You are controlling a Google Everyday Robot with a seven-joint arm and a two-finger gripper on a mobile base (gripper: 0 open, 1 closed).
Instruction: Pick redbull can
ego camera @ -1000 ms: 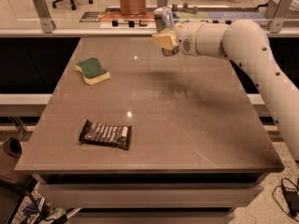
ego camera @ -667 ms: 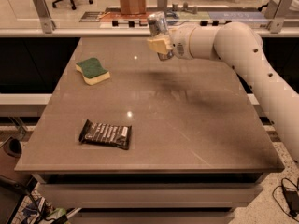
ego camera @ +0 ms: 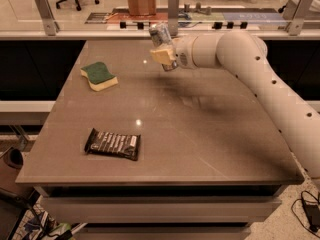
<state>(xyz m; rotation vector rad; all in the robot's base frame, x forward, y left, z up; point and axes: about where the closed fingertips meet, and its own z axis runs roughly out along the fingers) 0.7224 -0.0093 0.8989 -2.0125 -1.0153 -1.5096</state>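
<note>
Since the earlier frame, can and claw have slid together toward 9 o'clock and a little lower in view, the pair tracking as one unit. Sponge and wrapper sit where they were.

- redbull can (ego camera: 161,34): clear of the desk, top tilted toward 11 o'clock. Silver top shows above the claw and the bottom end below it, the middle hidden behind a pale finger pad. It hangs over the far part of the desk, near the 12 o'clock edge.
- claw (ego camera: 164,54): pinching the can about its middle, reaching in from 3 o'clock on the white arm (ego camera: 240,46).
- soft shadow (ego camera: 175,86) on the desk at about 5 o'clock from the can, apart from it. I read this as daylight under the can, so it is lifted, not resting.
- desk (ego camera: 215,144): grey top, glare spots near centre.
- green sponge (ego camera: 99,75): at 8 o'clock from the can, well apart, flat on the desk.
- dark snack wrapper (ego camera: 113,144): at 7 o'clock, farther off, near the front edge.

Judgement: can travelling with the claw means the grip is holding, and the pick looks essentially done. Tilt of the can is the one thing to watch, since a slim metal wall could slip if the pinch eases. Path toward 9 o'clock meets nothing, the sponge lying lower and aside.
</note>
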